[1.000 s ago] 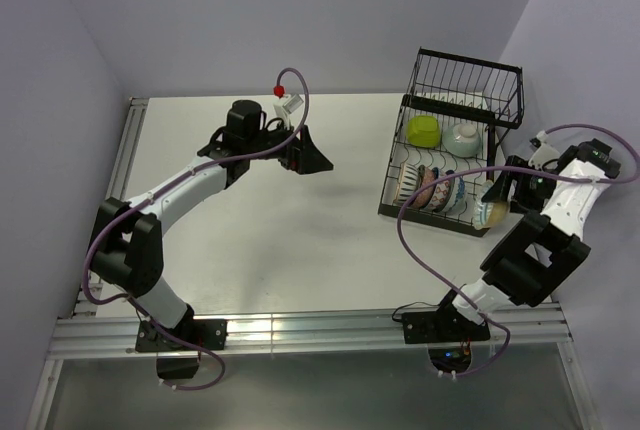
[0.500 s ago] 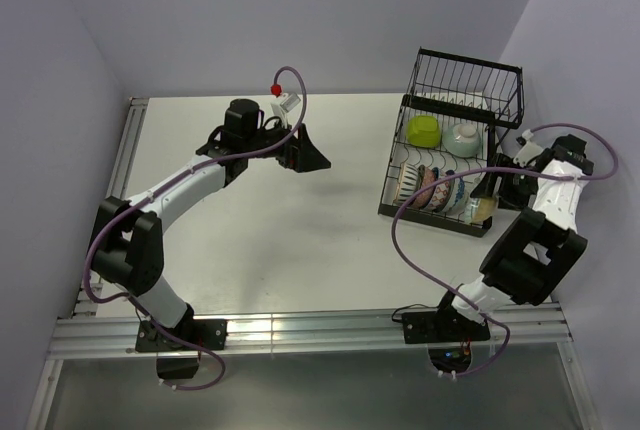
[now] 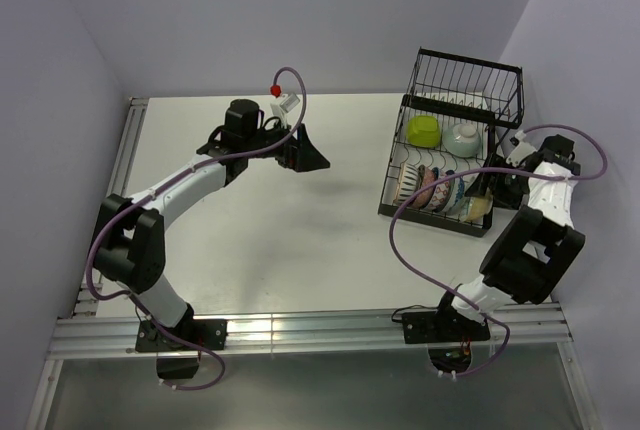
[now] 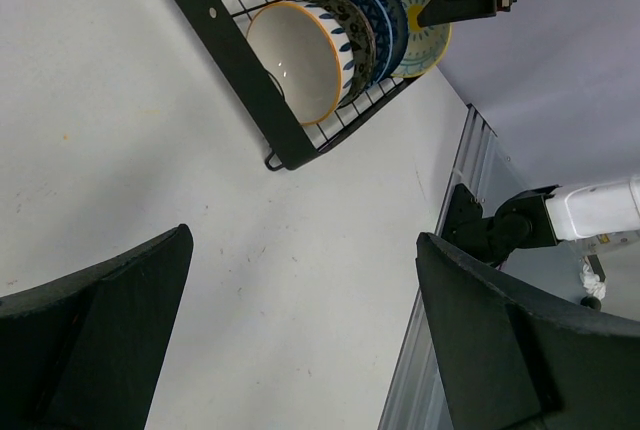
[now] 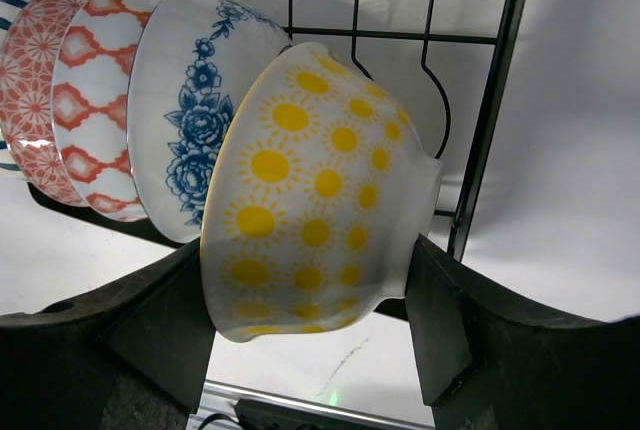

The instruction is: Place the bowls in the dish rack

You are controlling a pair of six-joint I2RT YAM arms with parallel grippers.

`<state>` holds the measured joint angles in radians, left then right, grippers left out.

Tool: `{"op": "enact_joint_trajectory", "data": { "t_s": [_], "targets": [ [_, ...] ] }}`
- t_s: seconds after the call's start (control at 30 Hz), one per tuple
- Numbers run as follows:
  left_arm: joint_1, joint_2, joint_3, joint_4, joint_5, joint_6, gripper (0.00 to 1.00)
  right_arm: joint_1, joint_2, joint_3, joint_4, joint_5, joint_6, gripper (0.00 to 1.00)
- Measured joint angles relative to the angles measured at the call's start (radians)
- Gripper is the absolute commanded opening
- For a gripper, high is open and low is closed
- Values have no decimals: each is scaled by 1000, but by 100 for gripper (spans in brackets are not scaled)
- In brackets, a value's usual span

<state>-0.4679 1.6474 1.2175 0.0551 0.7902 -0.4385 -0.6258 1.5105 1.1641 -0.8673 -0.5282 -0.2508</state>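
The right fingers (image 5: 150,325) are clamped on either side of the yellow bowl (image 5: 320,190). It stands on edge at the end of the row in the rack (image 5: 486,120), leaning against the blue floral bowl (image 5: 185,120) at centre left of the wrist view. The step in hand, I judge, is seating this bowl and letting go. It should go down gently until its rim settles between the wires, tilted like its neighbour so the row is not pushed over. The fingers should part only slightly at first to check that it stands, then back straight out, clear of the rack's end post at the right of the frame. The left fingers (image 4: 90,320) are spread wide with nothing between them, over bare bench (image 4: 130,100) well apart from the rack, and have no part in this. The bowl's lower rim is hidden behind the bowl and the fingers, so I cannot tell whether it rests in a slot or is being carried. The blue-striped bowl is cut off at the left edge. From above, the right arm covers much of the yellow bowl, and the row is too packed to count.
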Motion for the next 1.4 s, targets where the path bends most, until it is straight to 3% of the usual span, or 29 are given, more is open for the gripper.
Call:
{"op": "enact_joint_trajectory", "data": {
  "t_s": [0.3, 0.5, 0.63, 0.73, 0.9, 0.93, 1.03, 1.07, 1.4],
  "targets": [
    [0, 6, 0, 0, 0, 0, 100, 23, 26, -20, 47, -7, 8, 0],
    [2, 6, 0, 0, 0, 0, 100, 24, 45, -20, 61, -28, 8, 20],
    [3, 6, 0, 0, 0, 0, 99, 24, 47, -23, 68, -29, 11, 46],
    [3, 6, 0, 0, 0, 0, 100, 24, 47, -25, 73, -29, 18, 57],
    [3, 6, 0, 0, 0, 0, 100, 24, 46, -26, 73, -29, 21, 60],
    [3, 6, 0, 0, 0, 0, 100, 24, 46, -26, 73, -29, 22, 67],
    [3, 6, 0, 0, 0, 0, 99, 24, 44, -26, 73, -27, 23, 71],
    [3, 6, 0, 1, 0, 0, 100, 24, 43, -26, 72, -26, 23, 82],
    [3, 6, -2, 1, -1, 0, 99, 24, 24, -23, 60, -14, 26, 94]
  ]
}}
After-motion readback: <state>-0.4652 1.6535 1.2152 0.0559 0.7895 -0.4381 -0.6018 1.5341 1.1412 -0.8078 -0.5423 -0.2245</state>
